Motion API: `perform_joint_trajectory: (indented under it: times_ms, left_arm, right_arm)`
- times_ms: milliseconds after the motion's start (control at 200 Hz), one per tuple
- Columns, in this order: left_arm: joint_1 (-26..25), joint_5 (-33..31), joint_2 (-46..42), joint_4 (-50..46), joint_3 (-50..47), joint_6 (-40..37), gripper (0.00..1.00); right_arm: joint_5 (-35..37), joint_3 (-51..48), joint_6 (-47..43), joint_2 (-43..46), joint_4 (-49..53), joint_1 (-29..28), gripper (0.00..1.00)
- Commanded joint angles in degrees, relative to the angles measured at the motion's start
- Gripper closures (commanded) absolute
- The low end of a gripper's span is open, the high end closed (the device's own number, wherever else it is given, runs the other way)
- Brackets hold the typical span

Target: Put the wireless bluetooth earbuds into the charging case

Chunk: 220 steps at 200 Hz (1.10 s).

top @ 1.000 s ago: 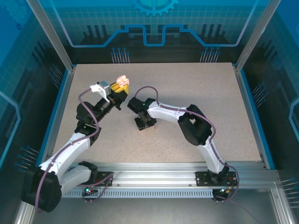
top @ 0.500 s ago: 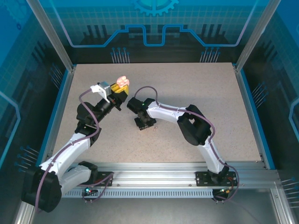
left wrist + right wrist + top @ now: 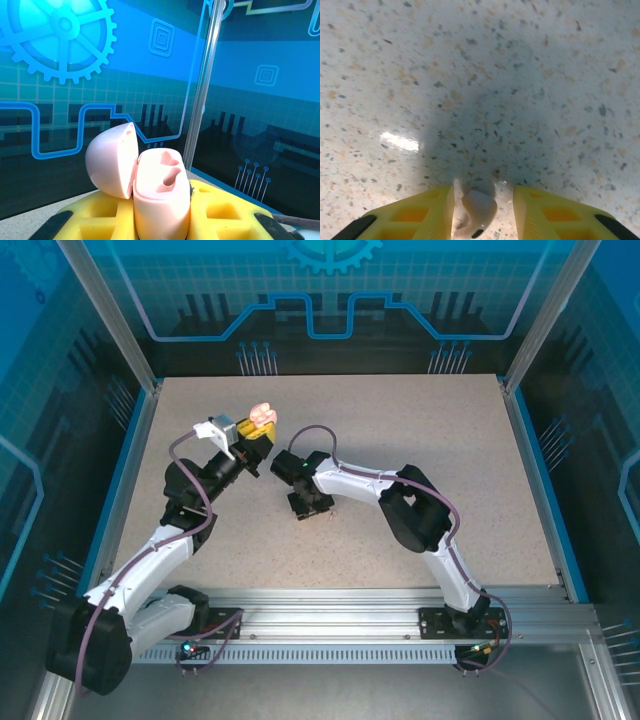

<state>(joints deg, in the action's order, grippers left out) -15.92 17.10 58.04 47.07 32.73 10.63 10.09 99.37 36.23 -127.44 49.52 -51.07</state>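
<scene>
A: Where's the case (image 3: 262,416)?

B: Up off the tabletop (image 3: 430,450), in the left claw (image 3: 257,435); the claw is closed on its lower half, with a yellow finger (image 3: 122,216) pressed to each side.

A: Is it open?

B: Yes; from the left wrist, the lid (image 3: 111,162) leans back to the left on its hinge; the pink body stands upright with two moulded hollows facing the camera. Behind it is a blue wall (image 3: 65,30) with a gear drawn on it, and a metal post (image 3: 202,90).

A: And the earbud?

B: One pale earbud (image 3: 476,207) lies on the speckled tabletop, between the yellow fingers of the right claw (image 3: 483,195); its dark tip points toward the camera.

A: Gripped?

B: Not that I can see; the fingers stand apart. The earbud sits just beside the finger on the view's left, perhaps touching it, I cannot tell; a strip of tabletop shows between the earbud and the other finger. So the claw is open around it.

A: Where is that from overhead?

B: The right arm (image 3: 370,485) reaches in toward the middle of the tabletop, claw pointed down; it is near the left claw and a little closer to the arm bases. The case is raised above and beside it, pink against the yellow fingers.
</scene>
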Motion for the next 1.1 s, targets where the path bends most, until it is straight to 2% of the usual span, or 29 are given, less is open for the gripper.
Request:
perform_joint_trajectory:
  times_ms: [0,340,615,950,1096]
  left_arm:
    - [-0.19,-1.28,-1.09,3.35,-0.39,0.18,1.0]
    - [-0.23,-1.37,-0.83,4.63,-1.13,0.88,1.0]
    - [-0.2,-1.25,-0.47,5.56,-1.4,1.05,1.0]
    - [-0.14,-1.26,-0.23,5.76,-1.35,1.06,1.0]
    - [-0.18,-1.19,-0.2,6.12,-1.34,1.32,1.0]
  right_arm:
    - [0.18,1.5,5.78,-1.71,3.96,-0.87,0.62]
    - [-3.17,1.35,15.51,-3.43,3.05,0.92,0.67]
    - [-3.45,3.22,17.1,-4.18,3.83,1.68,0.7]
    - [-4.18,1.84,18.38,-1.2,2.84,0.46,0.54]
    - [-2.41,2.23,17.58,-1.65,4.74,-0.11,0.51]
